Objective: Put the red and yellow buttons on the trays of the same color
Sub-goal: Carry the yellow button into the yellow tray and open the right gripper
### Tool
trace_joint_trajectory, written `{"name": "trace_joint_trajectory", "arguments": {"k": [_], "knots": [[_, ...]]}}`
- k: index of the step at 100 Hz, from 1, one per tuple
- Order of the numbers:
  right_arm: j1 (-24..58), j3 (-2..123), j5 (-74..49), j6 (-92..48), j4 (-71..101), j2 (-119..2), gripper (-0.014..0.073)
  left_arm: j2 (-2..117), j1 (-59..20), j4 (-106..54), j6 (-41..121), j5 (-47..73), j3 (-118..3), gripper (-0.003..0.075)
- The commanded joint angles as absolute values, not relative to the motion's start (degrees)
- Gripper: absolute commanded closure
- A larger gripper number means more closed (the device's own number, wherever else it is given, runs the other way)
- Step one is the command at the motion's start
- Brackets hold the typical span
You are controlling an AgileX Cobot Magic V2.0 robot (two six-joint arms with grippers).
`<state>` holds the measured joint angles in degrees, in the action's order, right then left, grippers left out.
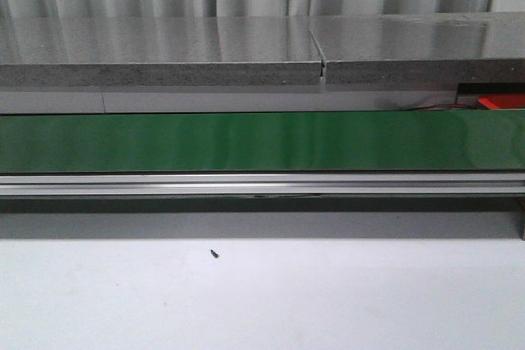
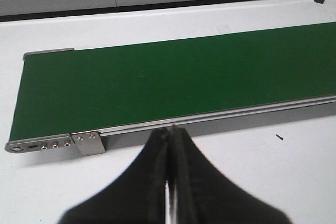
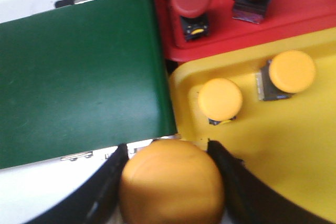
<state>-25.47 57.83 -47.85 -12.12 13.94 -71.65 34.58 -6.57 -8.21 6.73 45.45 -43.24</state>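
Now right claw gripping yellow button, at yellow tray edge

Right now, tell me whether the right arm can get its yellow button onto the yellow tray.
Probably yes. The right pincer holds a yellow button right at the yellow tray edge, and bare tray lies beside the two yellow buttons already there; nothing seems to block it.

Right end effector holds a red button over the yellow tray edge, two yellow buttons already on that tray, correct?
Not quite. The round-capped button in the right end effector is yellow, not red, per the right wrist view. The yellow plastic tray already carries two yellow buttons.
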Motion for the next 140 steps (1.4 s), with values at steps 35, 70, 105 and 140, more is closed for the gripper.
{"name": "trace_joint_trajectory", "arguments": {"k": [35,70,105,140], "knots": [[-33.2,59.2,-44.5,5.1,3.5,-72.1,0.0456,34.7,-7.0,-8.8,6.8,41.6,-44.8,0.0739],[-36.8,59.0,-43.6,7.6,3.5,-80.0,0.0456,34.7,-7.0,-8.8,6.8,41.6,-44.8,0.0739],[-36.8,57.2,-40.2,8.0,3.8,-86.0,0.0456,34.7,-7.0,-8.8,6.8,41.6,-44.8,0.0738],[-36.8,52.0,-33.2,8.0,5.3,-88.0,0.0431,34.7,-7.0,-8.8,6.8,41.6,-44.8,0.0738]]}}
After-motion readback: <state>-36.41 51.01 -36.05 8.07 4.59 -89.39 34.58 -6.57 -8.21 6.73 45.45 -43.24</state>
